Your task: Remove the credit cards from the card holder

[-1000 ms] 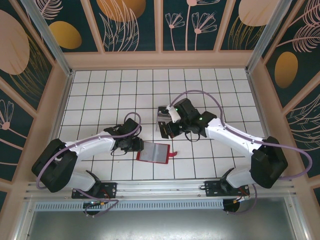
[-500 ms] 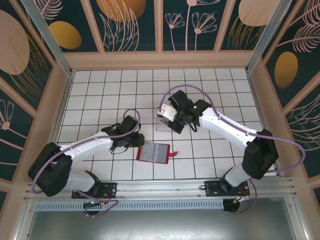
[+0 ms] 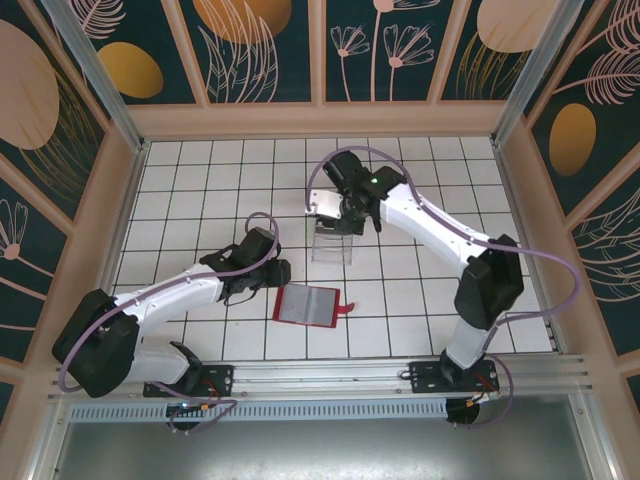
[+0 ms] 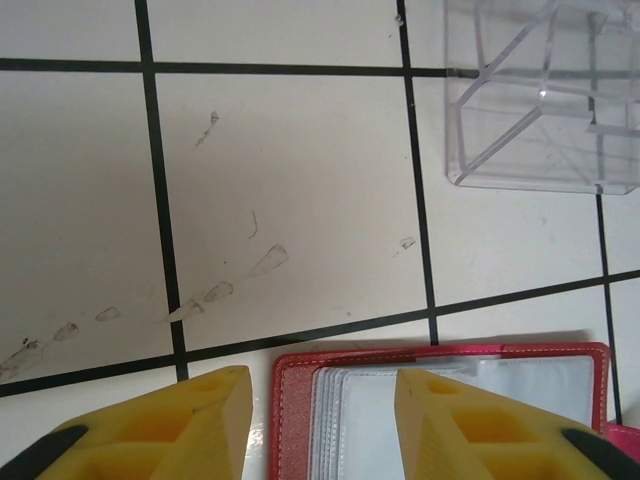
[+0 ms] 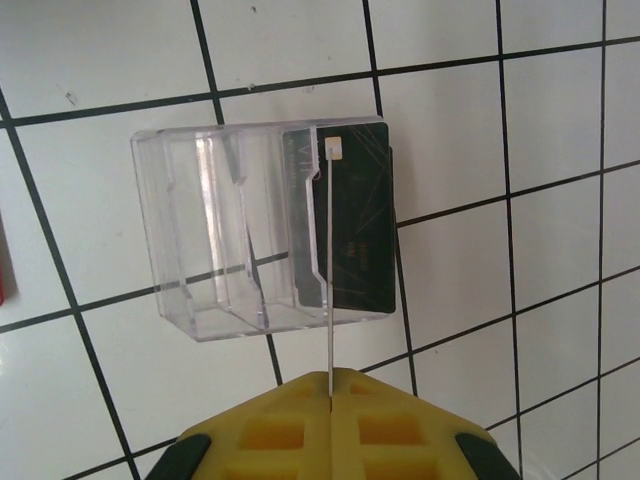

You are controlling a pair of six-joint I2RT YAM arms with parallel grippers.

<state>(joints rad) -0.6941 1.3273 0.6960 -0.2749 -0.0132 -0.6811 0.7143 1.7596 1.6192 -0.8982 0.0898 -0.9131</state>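
While our right gripper (image 5: 330, 385) pinches a card (image 5: 328, 300) edge-on above the box (image 5: 200, 240), which holds a second card (image 5: 355, 230), our left gripper (image 4: 322, 400) hovers with jaws apart and empty over the open holder (image 3: 305, 305). Next, we judge, comes lowering and releasing into the box.

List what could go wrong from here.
1. The right tool pinches a credit card edge-on above the clear box, which holds a dark card. Released off-line, it may catch a divider or fall outside.
2. The left tool hangs open over the card holder, not pinning it, so it could slide at the next pull.
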